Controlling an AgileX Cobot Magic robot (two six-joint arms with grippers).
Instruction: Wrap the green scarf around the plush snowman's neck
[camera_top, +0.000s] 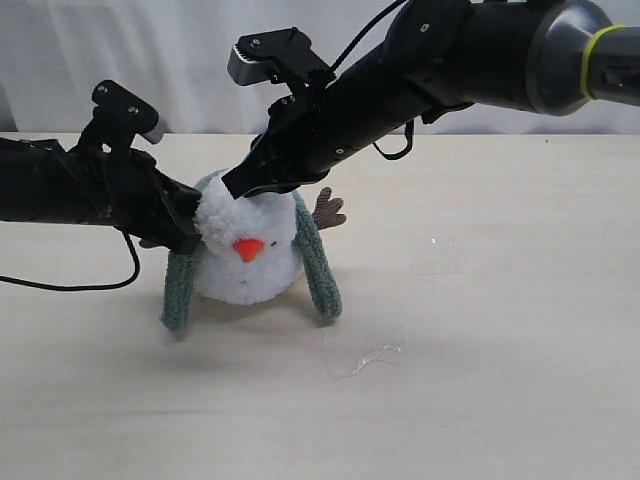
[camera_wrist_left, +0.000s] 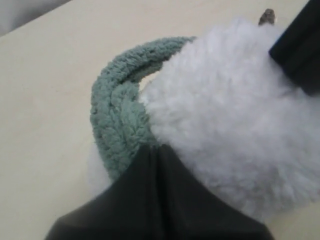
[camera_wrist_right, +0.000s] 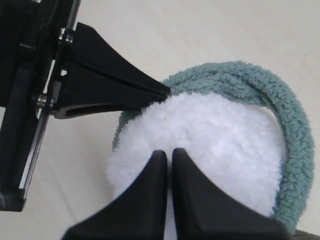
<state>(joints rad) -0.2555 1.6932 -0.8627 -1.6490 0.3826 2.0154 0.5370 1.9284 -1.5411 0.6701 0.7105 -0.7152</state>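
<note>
On the surface (camera_top: 500, 300) we see the scarf (camera_top: 318, 265) looped behind the snowman (camera_top: 245, 270), ends hanging uncrossed in front; left fingers (camera_wrist_left: 130, 200) pressed together at its edge, right fingers (camera_wrist_right: 145, 200) together on the head (camera_wrist_right: 215, 145), so crossing the ends seems next.

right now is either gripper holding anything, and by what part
Left gripper is shut against the grey-green fuzzy knit scarf beside the fluffy white plush snowman; a pinch cannot be told. Right gripper rests shut atop the snowman, holding nothing visible.
</note>
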